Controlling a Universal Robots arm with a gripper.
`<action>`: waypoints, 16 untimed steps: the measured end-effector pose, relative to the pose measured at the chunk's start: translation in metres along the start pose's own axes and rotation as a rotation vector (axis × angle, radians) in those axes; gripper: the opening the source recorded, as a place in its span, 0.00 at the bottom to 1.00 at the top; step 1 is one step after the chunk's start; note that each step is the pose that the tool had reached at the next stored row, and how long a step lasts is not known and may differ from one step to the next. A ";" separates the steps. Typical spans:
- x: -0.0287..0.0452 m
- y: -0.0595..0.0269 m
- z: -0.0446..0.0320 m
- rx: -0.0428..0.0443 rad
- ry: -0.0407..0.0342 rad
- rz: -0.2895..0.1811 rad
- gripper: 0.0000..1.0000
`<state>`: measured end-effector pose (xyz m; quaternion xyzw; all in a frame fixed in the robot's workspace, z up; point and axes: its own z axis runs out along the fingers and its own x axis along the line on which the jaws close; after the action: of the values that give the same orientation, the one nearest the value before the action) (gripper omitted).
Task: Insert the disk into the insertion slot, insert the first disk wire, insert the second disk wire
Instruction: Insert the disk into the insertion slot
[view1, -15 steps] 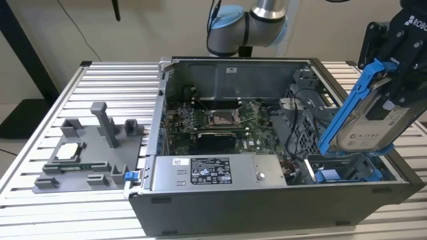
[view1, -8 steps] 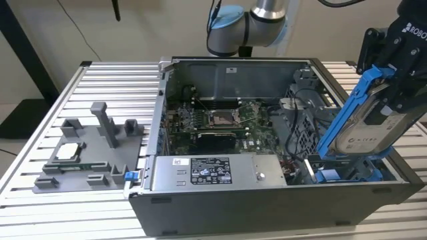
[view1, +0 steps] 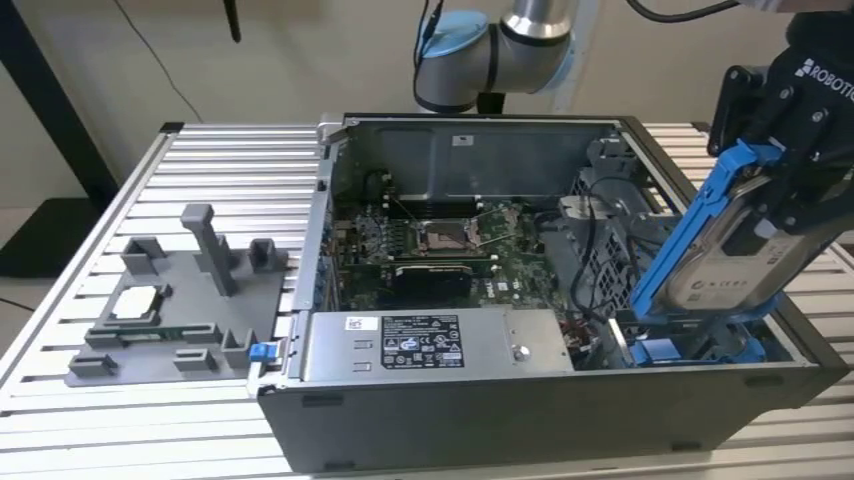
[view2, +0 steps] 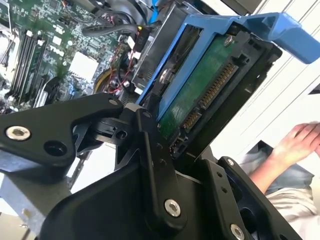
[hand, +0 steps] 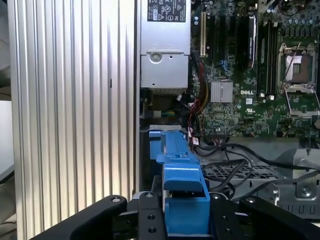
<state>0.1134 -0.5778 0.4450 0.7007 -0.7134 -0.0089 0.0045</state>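
The gripper (view1: 785, 198) is clamped on the disk (view1: 727, 270), which leans steeply with its lower end entering the slot (view1: 687, 350) in the computer case (view1: 534, 415); not seated, both wires seemingly unplugged

black cables (view1: 581, 265) crowd beside insertion slot (view1: 661, 352), case (view1: 534, 410) open above

The disk (view1: 727, 262), a silver-grey drive with a white label in a bright blue carrier, stands steeply tilted at the computer case's (view1: 534, 410) corner on the exterior view's right. The gripper (view1: 787, 195) clamps its upper end. Its lower end meets the insertion slot (view1: 687, 348), a bay with blue rails, and is not yet seated flat. The second wrist view shows the disk's green circuit-board underside (view2: 200, 95).
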 end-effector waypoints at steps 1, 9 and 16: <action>0.0000 0.0001 0.0016 0.0009 -0.0020 0.000 0.00; 0.0001 -0.0002 0.0151 0.0104 -0.0085 0.000 0.00; 0.0000 -0.0002 0.0250 0.0166 -0.0110 -0.001 0.00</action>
<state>0.1131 -0.5776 0.4200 0.7010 -0.7131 -0.0068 -0.0053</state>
